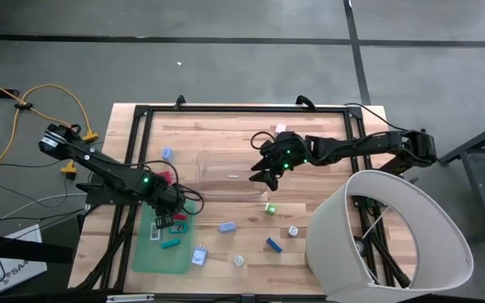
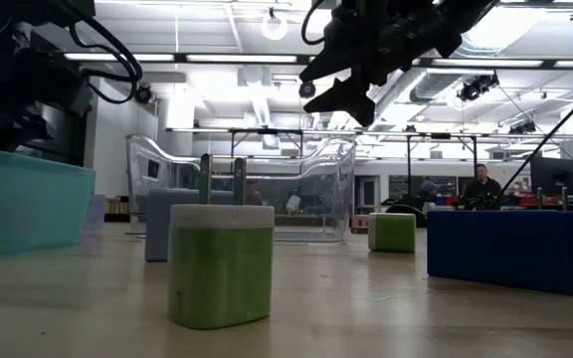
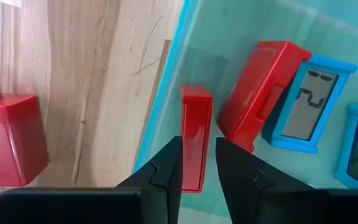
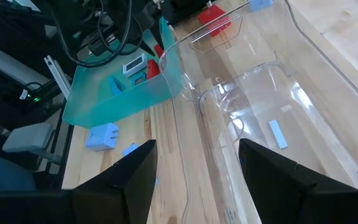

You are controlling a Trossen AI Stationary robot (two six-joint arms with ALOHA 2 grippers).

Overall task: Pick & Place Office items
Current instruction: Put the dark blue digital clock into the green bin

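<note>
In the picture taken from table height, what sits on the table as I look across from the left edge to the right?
Teal bin → green block with a white top, nearest the camera → clear bin farther back → small green block → dark blue block. A gripper hangs above the bin.

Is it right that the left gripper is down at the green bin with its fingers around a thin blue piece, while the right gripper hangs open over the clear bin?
Not quite: the thin piece between the left gripper's fingers is red, not blue, as the left wrist view shows. The rest holds: it is at the green bin's edge, and the right gripper hangs open over the clear bin.
</note>
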